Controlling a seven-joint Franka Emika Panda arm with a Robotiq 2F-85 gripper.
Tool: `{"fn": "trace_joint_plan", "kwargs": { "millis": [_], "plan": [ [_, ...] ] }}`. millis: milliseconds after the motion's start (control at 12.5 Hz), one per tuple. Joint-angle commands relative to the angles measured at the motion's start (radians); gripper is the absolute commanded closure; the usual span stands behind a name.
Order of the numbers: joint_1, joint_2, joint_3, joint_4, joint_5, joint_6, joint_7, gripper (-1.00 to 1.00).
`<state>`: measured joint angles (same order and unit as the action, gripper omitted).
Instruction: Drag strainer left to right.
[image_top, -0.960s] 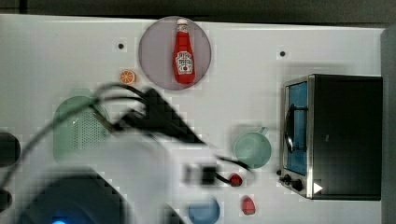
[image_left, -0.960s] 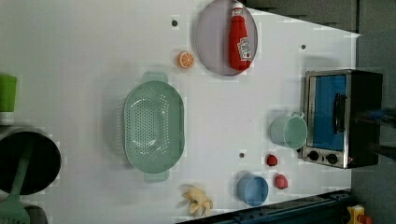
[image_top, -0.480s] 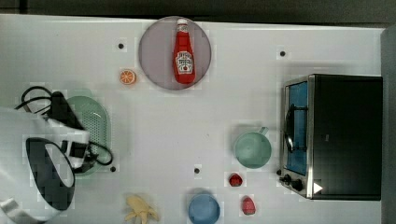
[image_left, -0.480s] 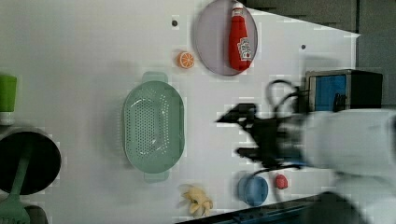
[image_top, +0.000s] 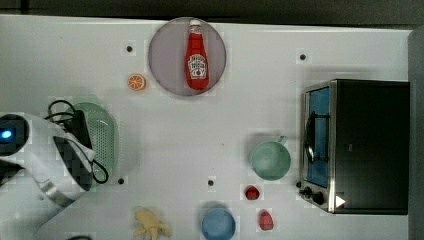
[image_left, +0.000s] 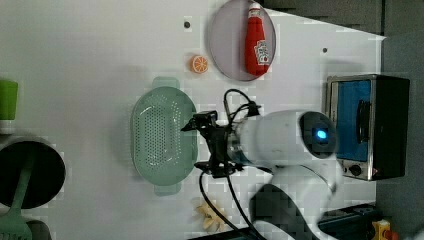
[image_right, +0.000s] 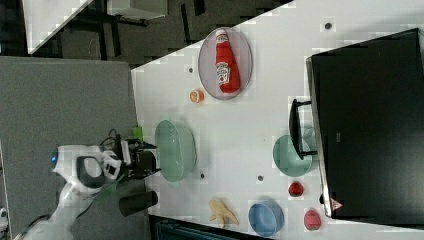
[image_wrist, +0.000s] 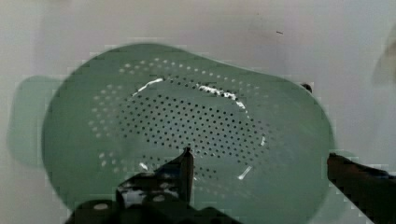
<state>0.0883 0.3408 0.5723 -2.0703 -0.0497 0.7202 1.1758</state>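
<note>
1. Where the white arm crossed the top view's left edge, covered about half of the strainer (image_top: 102, 137); left only its right-hand part showing there.
2. In the wrist view, cut the gripper (image_wrist: 259, 161) off at the picture's edge; showed one dark fingertip (image_wrist: 186, 161) over the strainer's dotted centre and the other finger well apart past the rim.
3. In the left view, showed the gripper (image_left: 202, 145) with jaws spread wide, just beside the strainer's (image_left: 162, 132) right rim, holding nothing; contact with the rim impossible to tell.
4. In the right view, placed the gripper (image_right: 146, 161) at the strainer's (image_right: 175, 150) left rim, by the worktop (image_right: 270, 100) edge.
5. Found the strainer lying upright on the worktop at the top view's left, well apart from the mint cup (image_top: 270, 160), the blue bowl (image_top: 218, 223) and the toaster oven (image_top: 357, 145).
6. Compared with half a second before: in the left view, had come from over the mint cup area, at the left view's right, across to the strainer's side.
7. Strainer itself unchanged in place since a second before.
</note>
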Motion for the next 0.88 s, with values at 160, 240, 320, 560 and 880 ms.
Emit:
{"fn": "trace_joint_plan", "kwargs": {
  "millis": [160, 240, 320, 560, 880],
  "plan": [
    [-0.018, 0.156, -0.048, -0.021, -0.005, 0.232, 0.111, -1.00],
    [-0.012, 0.191, -0.064, -0.021, -0.006, 0.280, 0.111, -1.00],
    [-0.004, 0.219, -0.082, -0.021, -0.012, 0.308, 0.111, -1.00],
    [0.026, 0.252, -0.136, -0.029, -0.033, 0.327, 0.111, -1.00],
    [0.032, 0.242, -0.187, -0.061, -0.035, 0.331, 0.111, -1.00]
  ]
}}
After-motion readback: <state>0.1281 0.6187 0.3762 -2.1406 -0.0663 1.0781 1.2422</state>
